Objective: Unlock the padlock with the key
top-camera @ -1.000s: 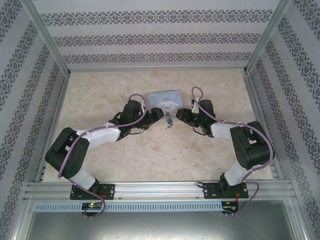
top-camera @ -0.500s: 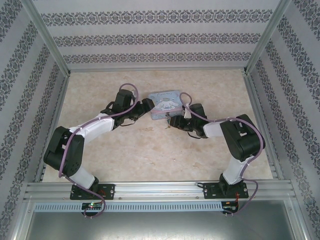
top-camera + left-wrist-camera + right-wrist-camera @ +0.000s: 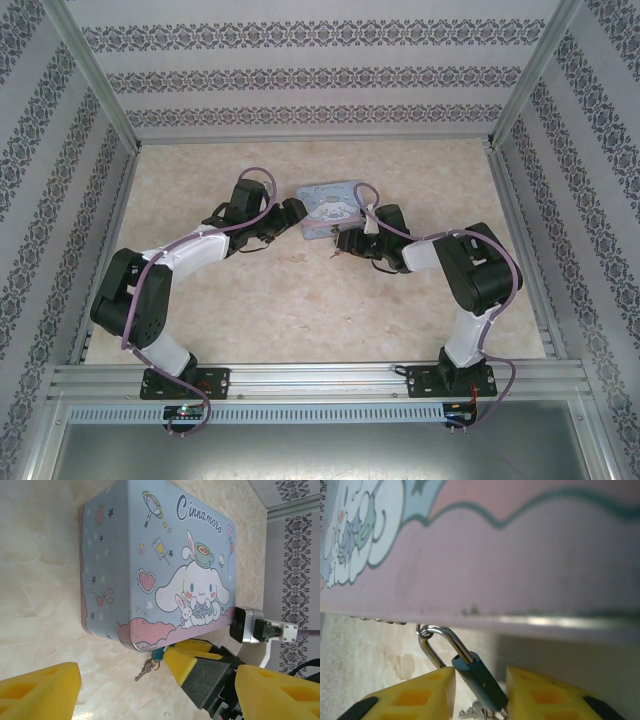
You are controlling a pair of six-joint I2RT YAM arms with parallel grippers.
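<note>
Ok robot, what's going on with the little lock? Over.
Left tool open, empty. Right tool straddling padlock, grip unclear. Padlock hooked to tin, key in its keyhole.

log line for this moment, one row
left gripper open near tin | right gripper astride padlock, grip unclear | padlock shackle hooked to tin's ring | key in padlock's keyhole
</note>
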